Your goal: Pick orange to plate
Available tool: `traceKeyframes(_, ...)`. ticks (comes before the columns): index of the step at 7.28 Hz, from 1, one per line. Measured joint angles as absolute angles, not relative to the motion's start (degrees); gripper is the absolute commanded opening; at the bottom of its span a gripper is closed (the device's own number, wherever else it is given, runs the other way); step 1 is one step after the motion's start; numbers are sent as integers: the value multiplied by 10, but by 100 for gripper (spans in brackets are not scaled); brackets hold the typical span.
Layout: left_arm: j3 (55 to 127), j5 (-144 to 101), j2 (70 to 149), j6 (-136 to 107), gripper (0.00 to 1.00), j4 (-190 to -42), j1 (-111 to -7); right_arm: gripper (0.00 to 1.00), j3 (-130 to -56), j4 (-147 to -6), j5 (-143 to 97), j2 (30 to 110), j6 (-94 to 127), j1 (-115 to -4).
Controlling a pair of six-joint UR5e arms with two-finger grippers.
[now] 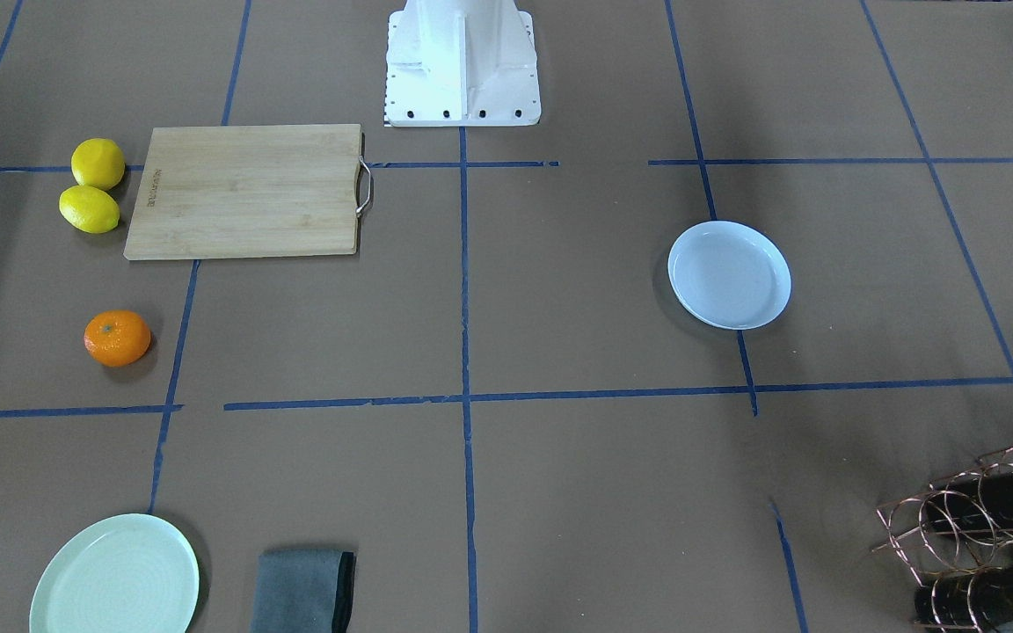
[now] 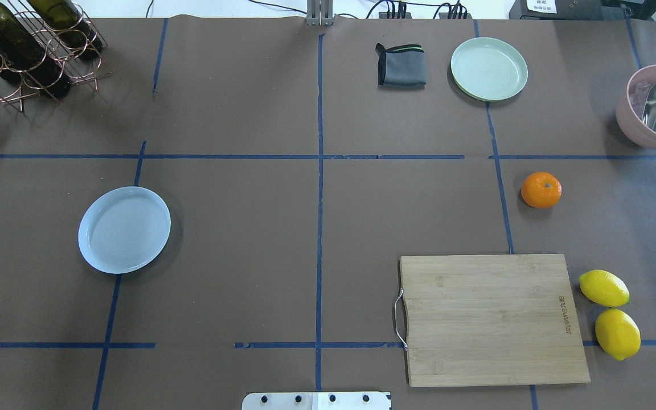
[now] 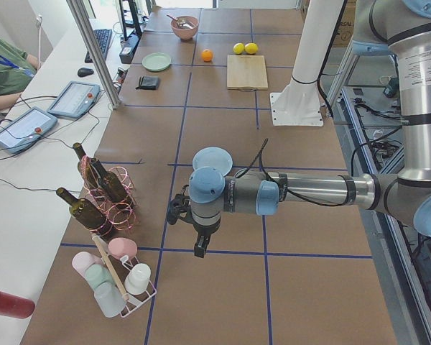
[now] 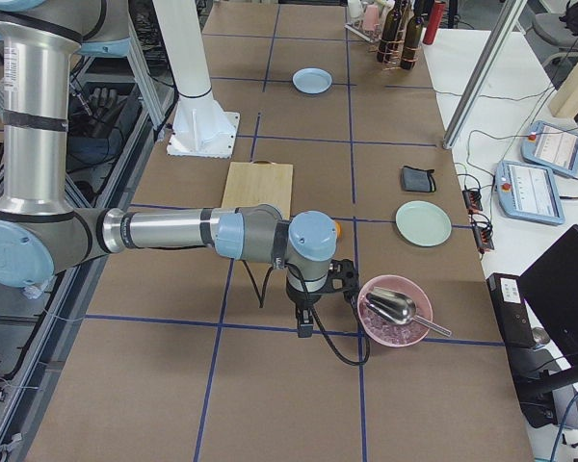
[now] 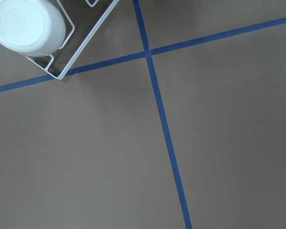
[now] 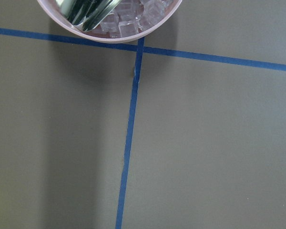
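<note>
The orange (image 2: 541, 189) lies on the brown table beyond the far right corner of the cutting board; it also shows as the orange (image 1: 117, 338). The pale bluish plate (image 2: 124, 229) sits far off on the left half, with nothing on it. Neither arm enters the overhead or front views. Only the side views show them: my left gripper (image 3: 178, 210) hovers past the plate (image 3: 212, 158) near the bottle rack, and my right gripper (image 4: 343, 274) hovers beside the pink bowl, near the orange. I cannot tell whether either is open or shut.
Two lemons (image 2: 610, 313) lie right of the bamboo cutting board (image 2: 493, 319). A mint-green plate (image 2: 488, 68) and a folded grey cloth (image 2: 401, 65) are at the far side. A pink bowl with ice and a scoop (image 2: 655, 108) stands far right, a wine rack (image 2: 26, 45) far left.
</note>
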State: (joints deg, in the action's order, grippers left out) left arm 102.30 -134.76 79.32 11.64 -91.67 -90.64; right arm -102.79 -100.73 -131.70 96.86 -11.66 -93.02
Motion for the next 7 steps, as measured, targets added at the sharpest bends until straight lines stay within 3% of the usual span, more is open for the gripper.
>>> traceKeyframes(4,1029,-1349,793,118,100,-917,-907,100,-1029,-990,-1317,954,-115,-925)
traceKeyframes(7,1032,-1350,813,117,100,-950,-904,100,-1022,-898,-1328,951,-113,-922)
